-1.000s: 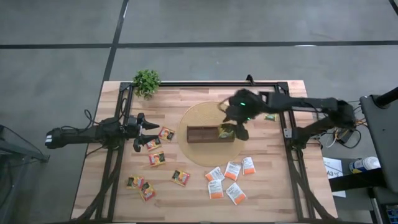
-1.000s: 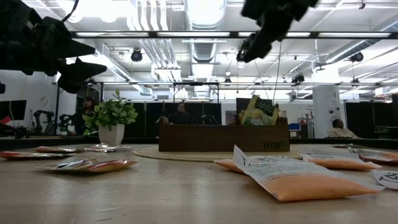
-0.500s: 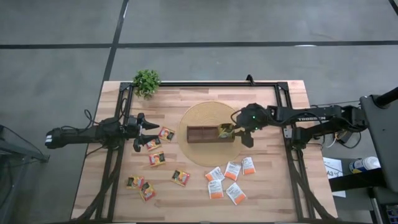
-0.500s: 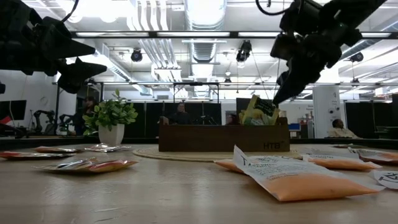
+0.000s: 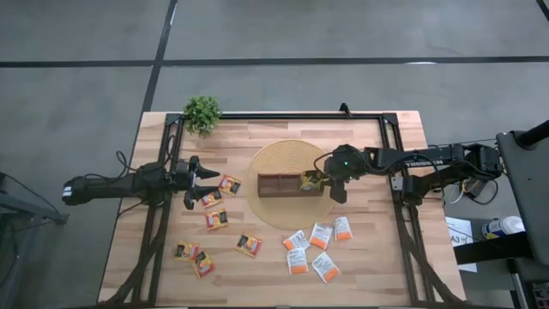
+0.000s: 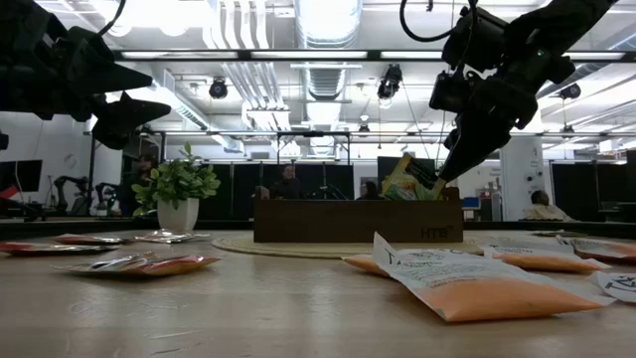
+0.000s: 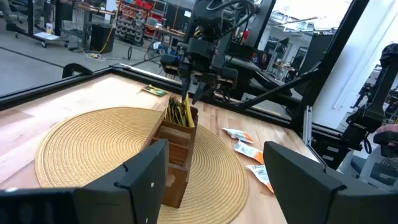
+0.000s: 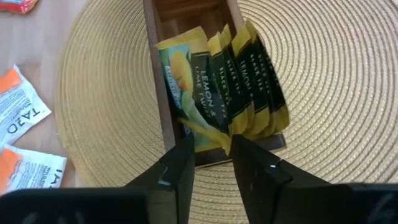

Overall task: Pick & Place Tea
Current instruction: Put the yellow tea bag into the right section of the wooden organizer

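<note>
Right hand (image 5: 328, 177): lower than a second ago. Then sat high at upper centre of the low view; now down at centre right, just above the right end of the wooden box (image 5: 279, 184). Narrowed too: fingers (image 8: 177, 168) earlier spread wide, now with only a slim gap. In the right wrist view, straddles the end of the box, with the lower edge of a green-yellow sachet (image 8: 193, 81) in that gap. Cannot tell whether actually pinching that edge or merely closing around it.

Reads as the tail of a placing step, or a tidy-up of the packed bags: tilted green-yellow sachets already in the end compartment, on the round woven mat (image 5: 283, 154) at mid-frame of the high view.

Left hand (image 5: 196, 177): no change over the second. Hovers at centre left of the high view, fingers wide apart, nothing between them.

Plenty left to do, judging by the table (image 5: 257, 275): yellow-red-black sachets (image 5: 216, 218) scattered at lower left, white-orange sachets (image 5: 319, 233) grouped lower right of centre, none of either seen in the box. Likely next: pull clear of the box without dragging a bag out.
</note>
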